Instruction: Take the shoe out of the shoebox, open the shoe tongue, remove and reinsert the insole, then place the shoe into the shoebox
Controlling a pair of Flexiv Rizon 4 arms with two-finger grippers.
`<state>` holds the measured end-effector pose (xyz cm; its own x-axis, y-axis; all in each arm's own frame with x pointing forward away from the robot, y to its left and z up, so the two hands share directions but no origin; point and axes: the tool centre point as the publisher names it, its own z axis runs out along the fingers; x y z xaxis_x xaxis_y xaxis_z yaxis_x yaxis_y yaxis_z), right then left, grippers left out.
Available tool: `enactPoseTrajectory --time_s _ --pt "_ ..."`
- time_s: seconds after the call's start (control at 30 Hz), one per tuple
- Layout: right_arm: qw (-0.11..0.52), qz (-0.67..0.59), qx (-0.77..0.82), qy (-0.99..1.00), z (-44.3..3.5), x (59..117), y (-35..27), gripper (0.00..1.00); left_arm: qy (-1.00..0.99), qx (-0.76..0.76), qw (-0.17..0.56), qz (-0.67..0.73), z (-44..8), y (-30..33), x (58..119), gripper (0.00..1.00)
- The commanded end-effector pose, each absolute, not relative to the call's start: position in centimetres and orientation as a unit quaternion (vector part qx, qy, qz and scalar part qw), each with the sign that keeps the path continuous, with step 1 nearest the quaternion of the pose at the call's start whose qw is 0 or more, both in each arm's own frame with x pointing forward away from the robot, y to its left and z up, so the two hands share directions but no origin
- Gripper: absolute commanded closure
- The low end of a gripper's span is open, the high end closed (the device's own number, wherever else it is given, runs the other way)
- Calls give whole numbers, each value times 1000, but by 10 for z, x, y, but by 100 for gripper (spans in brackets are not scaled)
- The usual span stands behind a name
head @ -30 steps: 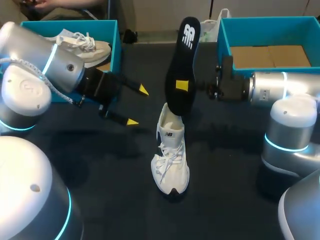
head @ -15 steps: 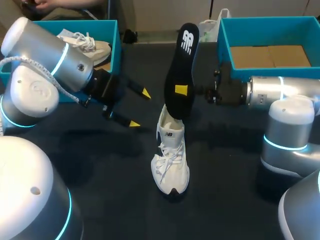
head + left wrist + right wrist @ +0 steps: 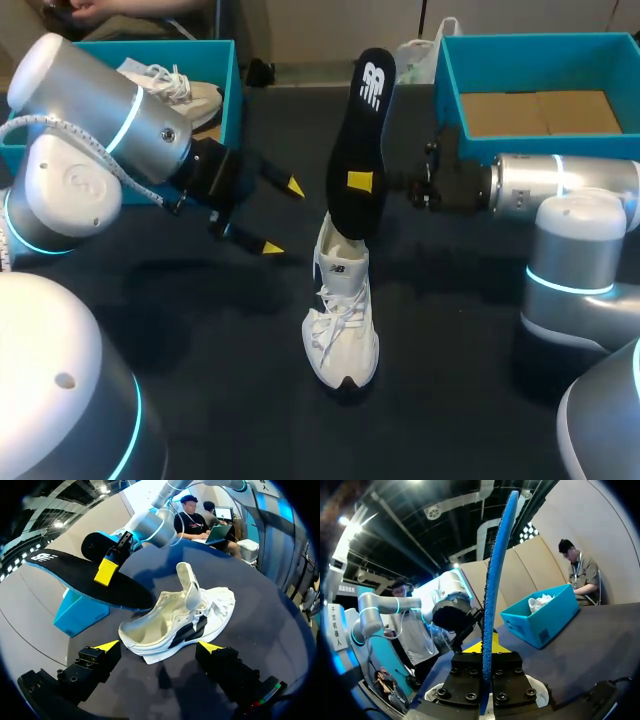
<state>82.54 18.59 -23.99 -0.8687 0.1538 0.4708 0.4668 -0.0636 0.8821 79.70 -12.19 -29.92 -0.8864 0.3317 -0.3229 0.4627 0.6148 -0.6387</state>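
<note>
At mid-bench the right pincer (image 3: 362,182) is clamped on the black insole (image 3: 364,110), upright, its lower end at the heel of the white shoe (image 3: 342,320). Left pincer (image 3: 283,217) wide apart, empty, beside the shoe. Blue shoebox (image 3: 450,85) at far right corner.
</note>
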Motion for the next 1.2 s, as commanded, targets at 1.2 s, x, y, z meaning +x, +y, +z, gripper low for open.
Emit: enactPoseTrajectory --time_s 1.2 --pt "110 -689 -222 -681 -240 828 187 100 897 221 98 -369 -302 -131 800 0"
